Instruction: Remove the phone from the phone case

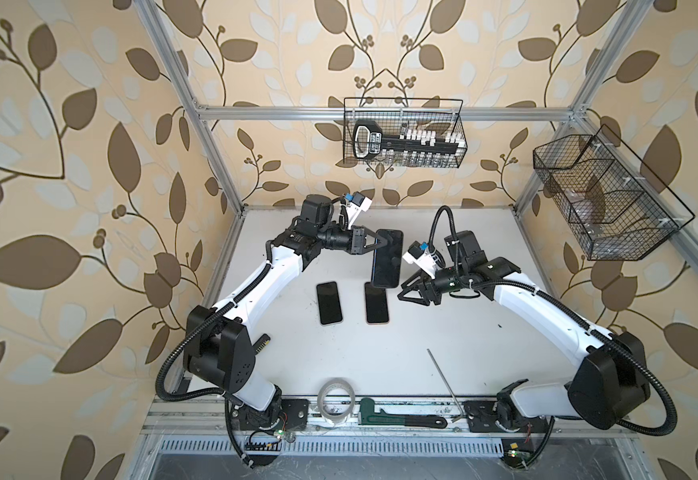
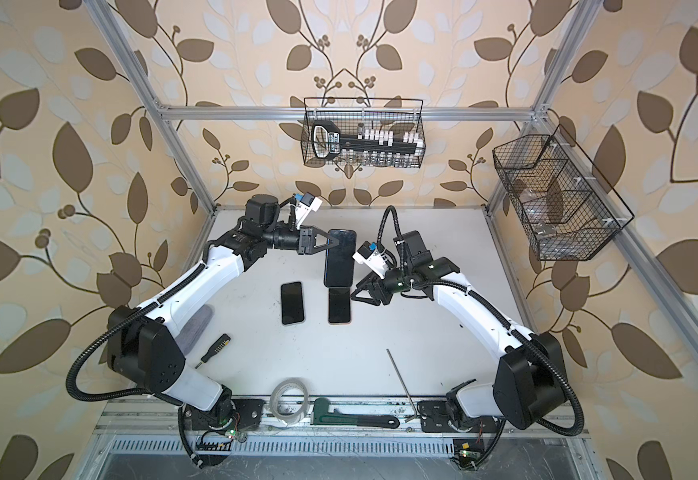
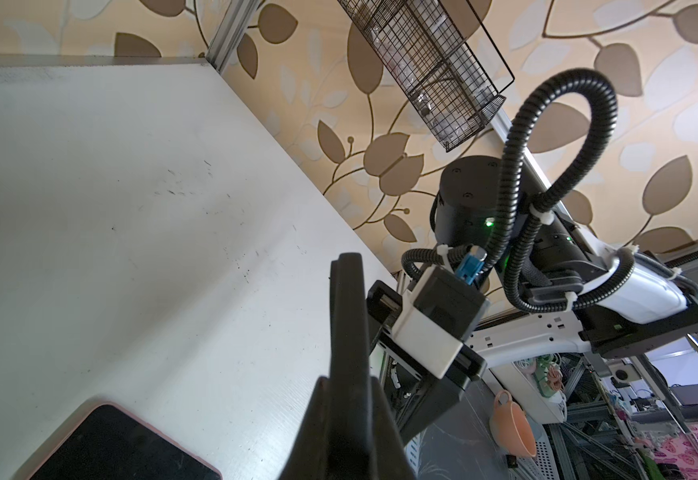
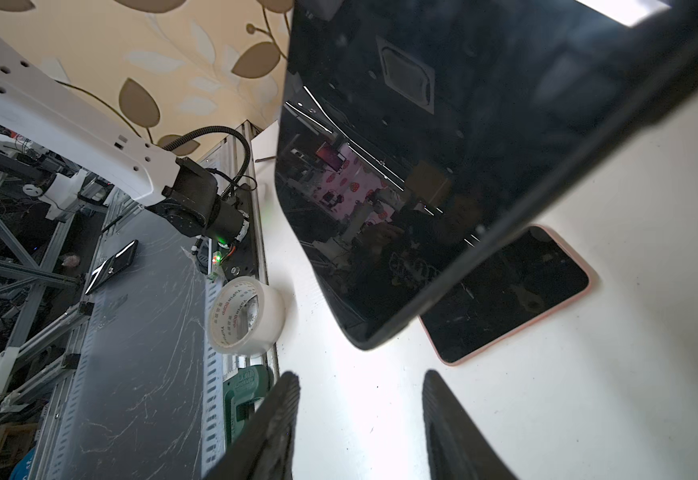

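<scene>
Scuffed matte white table (image 1: 422, 332) is spanning the cell. Left gripper (image 1: 380, 243) is clamping tight on a glossy black, round-cornered phone (image 1: 389, 264), holding it clear of the table. The phone's lower end is hanging just ahead of the right gripper (image 4: 360, 386), whose jaws are standing parted and empty.

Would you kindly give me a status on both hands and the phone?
Left hand shut on phone edge, phone off the table. Right hand open, empty, near its lower end. Pink phone lying underneath.
</scene>
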{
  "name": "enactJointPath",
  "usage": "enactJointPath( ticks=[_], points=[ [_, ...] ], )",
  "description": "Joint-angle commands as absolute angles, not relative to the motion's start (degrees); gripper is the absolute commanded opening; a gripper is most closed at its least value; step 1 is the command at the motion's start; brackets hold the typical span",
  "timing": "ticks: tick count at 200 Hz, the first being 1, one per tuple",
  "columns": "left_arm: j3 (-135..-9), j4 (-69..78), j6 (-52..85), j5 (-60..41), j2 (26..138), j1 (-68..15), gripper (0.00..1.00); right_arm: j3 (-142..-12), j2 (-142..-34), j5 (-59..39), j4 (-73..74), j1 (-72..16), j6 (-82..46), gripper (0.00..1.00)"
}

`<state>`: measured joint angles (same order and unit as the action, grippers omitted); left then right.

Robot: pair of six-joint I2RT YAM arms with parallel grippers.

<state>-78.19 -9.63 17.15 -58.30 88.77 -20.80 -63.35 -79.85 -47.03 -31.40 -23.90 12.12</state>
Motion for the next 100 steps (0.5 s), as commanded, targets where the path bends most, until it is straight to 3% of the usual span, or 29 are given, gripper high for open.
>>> enactJointPath(
  ticks=[1,100],
  points=[
    [-78.29,-4.84,18.06,-62.13,85.05,-20.92,0.0,-66.26,-81.24,-49.75,-30.92,-24.25,14.28,0.48],
    [-77.69,-5.27,16.16,-62.83,84.29,-20.92,0.0,-70.11,-84.8,-52.16,-33.89,-24.03,17.12,0.4]
  ],
)
